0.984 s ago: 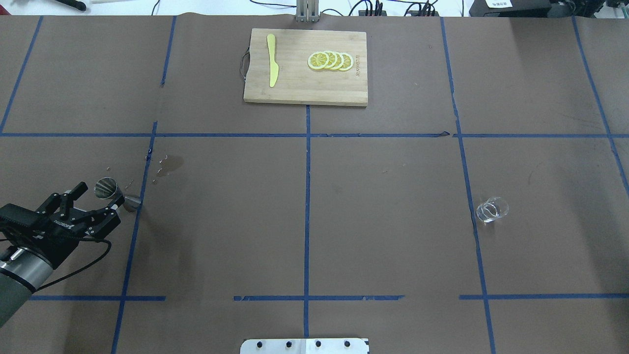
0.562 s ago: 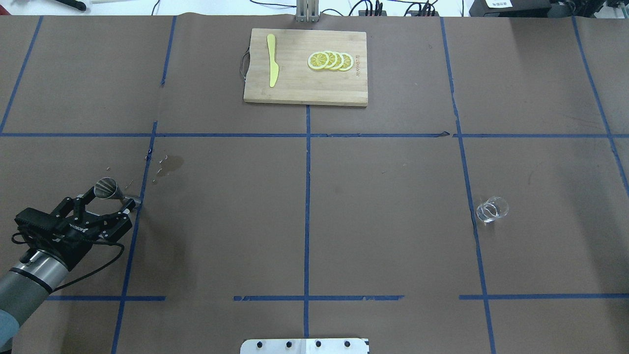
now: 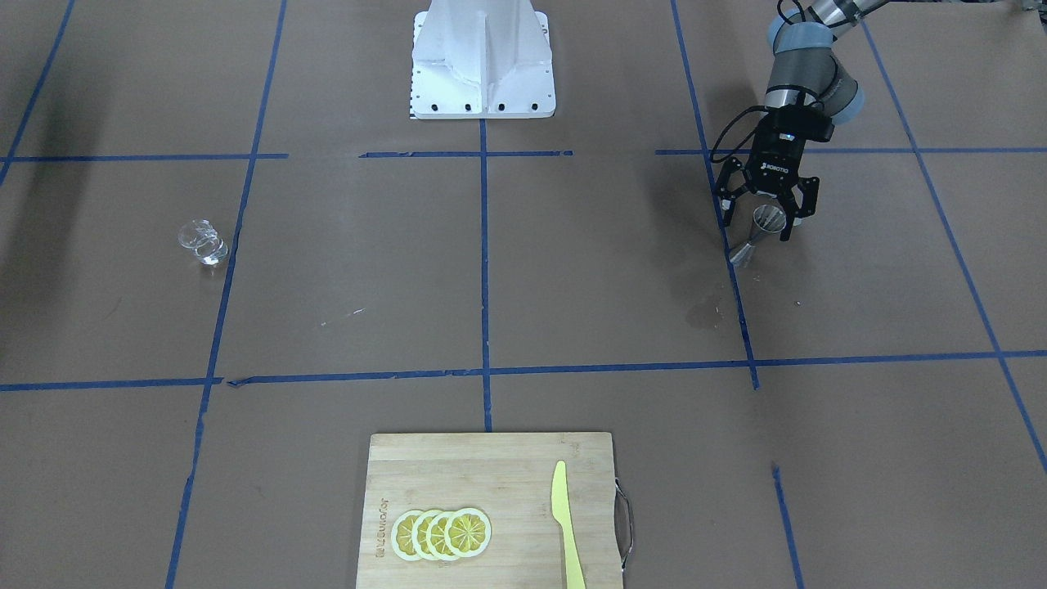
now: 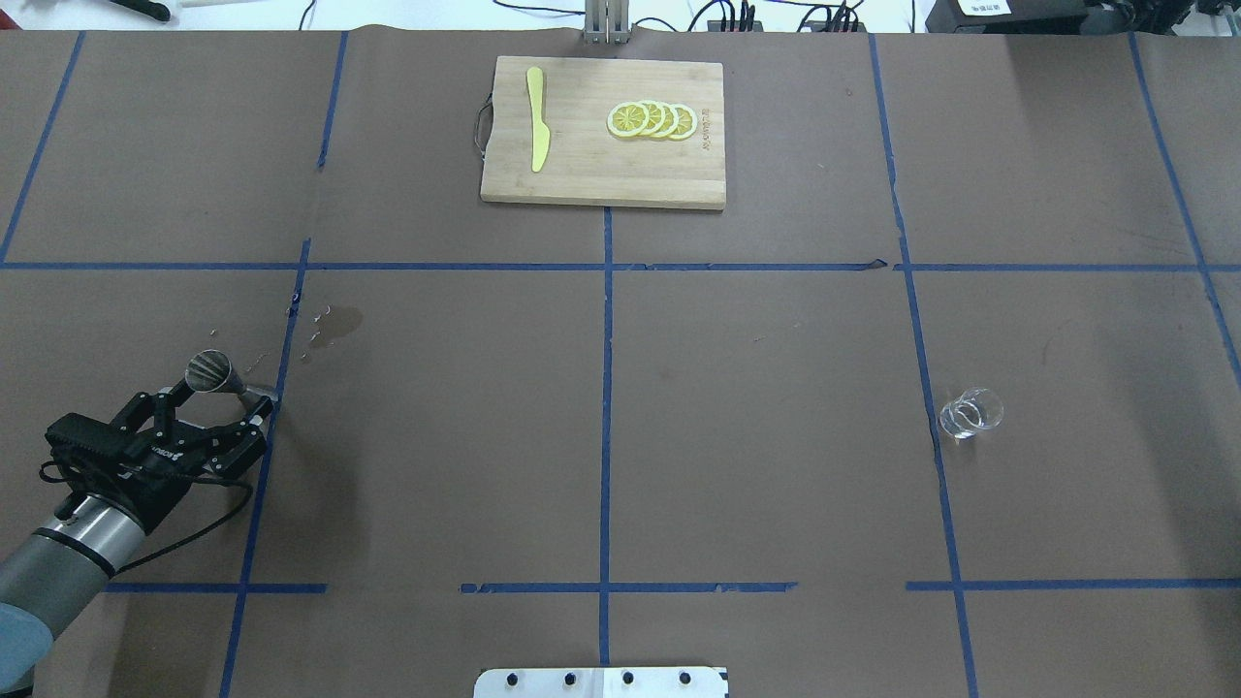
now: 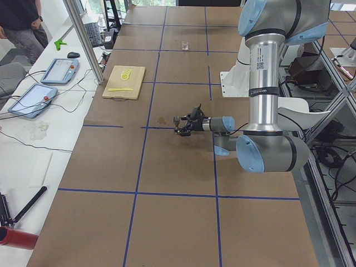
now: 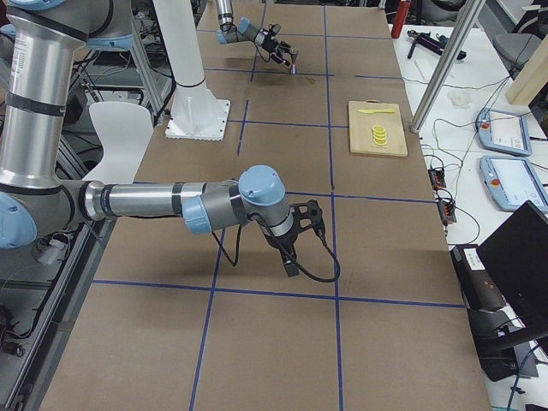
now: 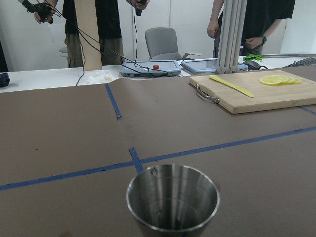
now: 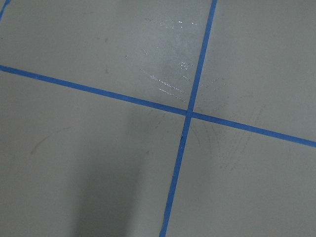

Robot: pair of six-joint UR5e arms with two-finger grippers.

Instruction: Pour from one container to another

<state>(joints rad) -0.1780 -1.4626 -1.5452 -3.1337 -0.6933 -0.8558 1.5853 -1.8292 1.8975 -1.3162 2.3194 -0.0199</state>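
The steel hourglass jigger (image 4: 211, 371) stands upright at the table's left, and in the left wrist view its open mouth (image 7: 173, 198) fills the bottom edge. My left gripper (image 4: 225, 398) is open, level with the jigger, one finger on each side and not pressing it; the same gripper (image 3: 762, 222) and jigger (image 3: 757, 237) show in the front-facing view. The clear cup (image 4: 970, 414) stands alone far to the right, also visible as the cup (image 3: 203, 243). My right gripper (image 6: 294, 261) shows only in the exterior right view, well above the table; I cannot tell its state.
A wooden cutting board (image 4: 582, 174) at the far centre carries lemon slices (image 4: 652, 119) and a yellow knife (image 4: 536, 118). A wet stain (image 4: 337, 325) lies just beyond the jigger. The robot's base plate (image 4: 601, 682) is at the near edge.
My left gripper has moved down, so its open fingers now flank the jigger. The jigger and the cup have not moved.
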